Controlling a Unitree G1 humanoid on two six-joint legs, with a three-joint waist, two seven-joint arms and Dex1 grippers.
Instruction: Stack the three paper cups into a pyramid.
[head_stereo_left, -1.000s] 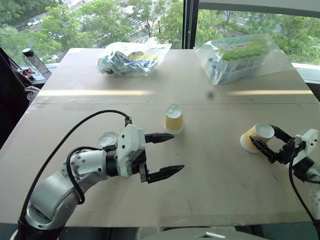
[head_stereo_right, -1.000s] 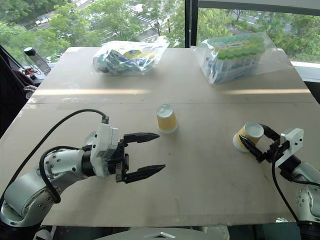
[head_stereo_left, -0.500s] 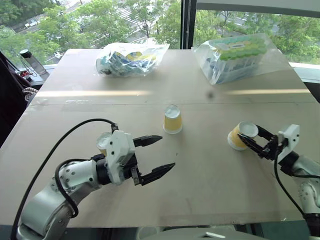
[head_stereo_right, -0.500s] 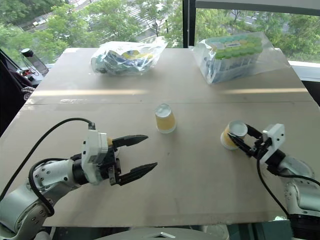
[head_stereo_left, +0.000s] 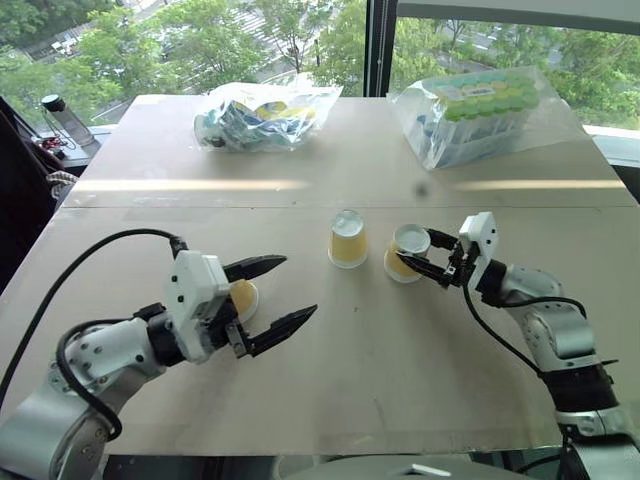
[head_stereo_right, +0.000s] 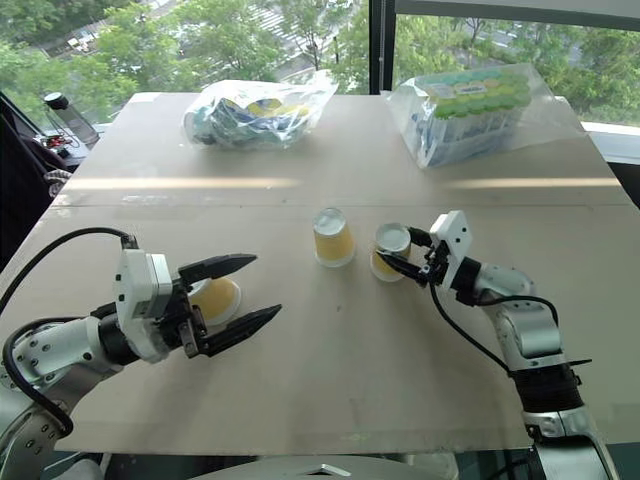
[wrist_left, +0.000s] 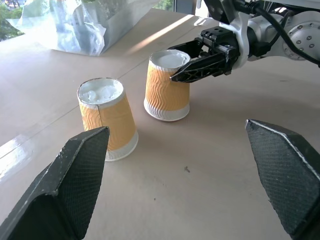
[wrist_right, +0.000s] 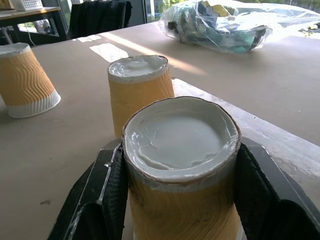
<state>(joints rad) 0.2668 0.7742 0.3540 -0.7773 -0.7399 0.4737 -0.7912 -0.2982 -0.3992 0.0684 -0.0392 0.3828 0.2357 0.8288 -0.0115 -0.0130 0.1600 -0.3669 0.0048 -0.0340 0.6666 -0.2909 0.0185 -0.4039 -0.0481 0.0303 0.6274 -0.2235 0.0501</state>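
Gripped cup (head_stereo_left: 404, 253) moved beside centre cup (head_stereo_left: 347, 239).

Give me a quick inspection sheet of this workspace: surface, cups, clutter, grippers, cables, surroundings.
Surface: tan table, a seam across it.
Job's things: three paper cups, all upside down; middle cup, held cup beside it, third cup near the left gripper; nothing stacked.
Clutter: two clear bags at the far edge.
Grippers: left gripper open, empty; right gripper shut on the held cup.
Cables: black cable on the left arm.
Surroundings: window, trees.
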